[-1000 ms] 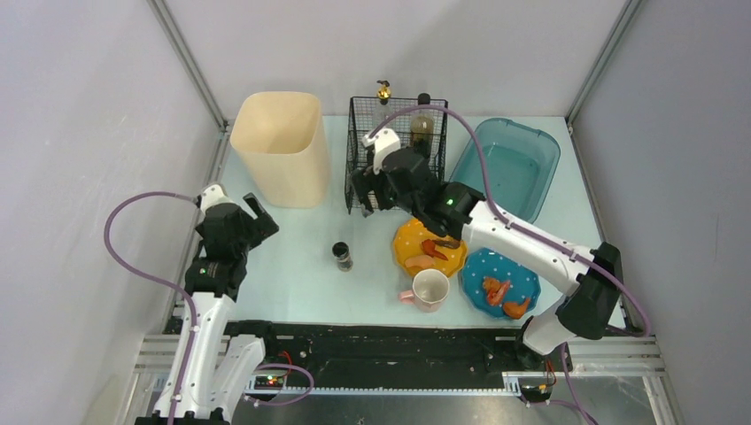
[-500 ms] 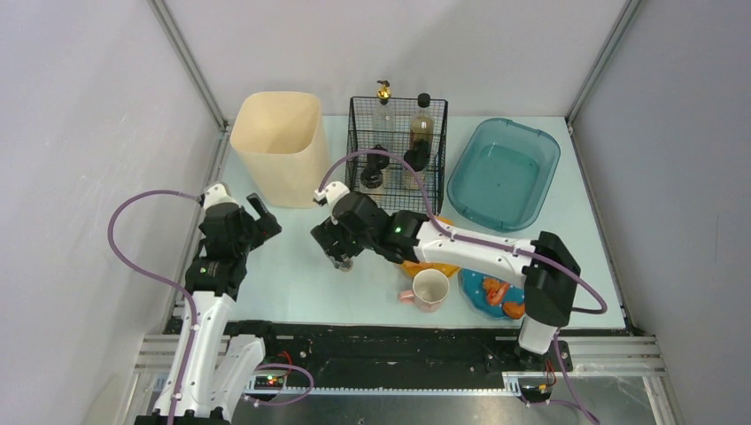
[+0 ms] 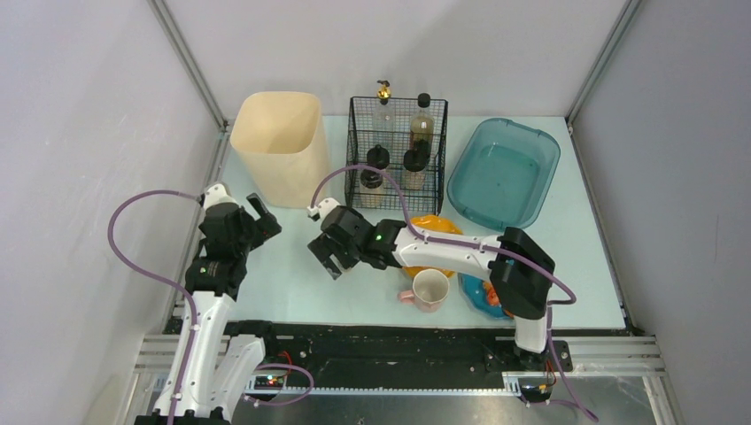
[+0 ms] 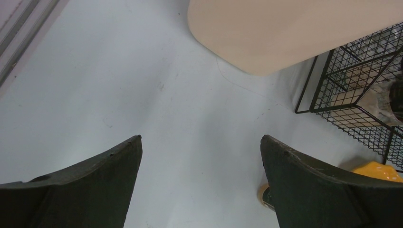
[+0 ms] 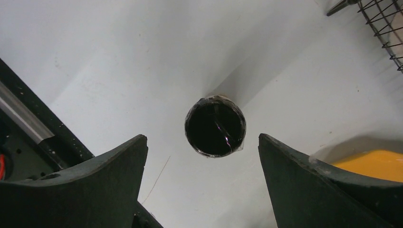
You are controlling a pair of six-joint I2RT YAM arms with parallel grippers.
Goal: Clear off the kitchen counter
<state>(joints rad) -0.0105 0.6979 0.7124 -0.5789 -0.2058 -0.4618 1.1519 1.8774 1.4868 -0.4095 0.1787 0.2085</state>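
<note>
Two sets of jaws spread, nothing held

Right gripper (image 3: 326, 262) hangs open over a black-lidded jar (image 5: 215, 126), not touching. Jar stands on kitchen counter (image 3: 283, 282), which spans under both arms. Left gripper (image 3: 264, 219) spread, empty, near beige bin (image 3: 279, 146).

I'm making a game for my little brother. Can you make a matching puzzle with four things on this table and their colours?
Things:
1. tall bin
2. wire basket
3. plastic tub
4. mug

Colours:
A. pink
B. teal
C. beige
D. black

Right pairs: 1-C, 2-D, 3-B, 4-A.
</note>
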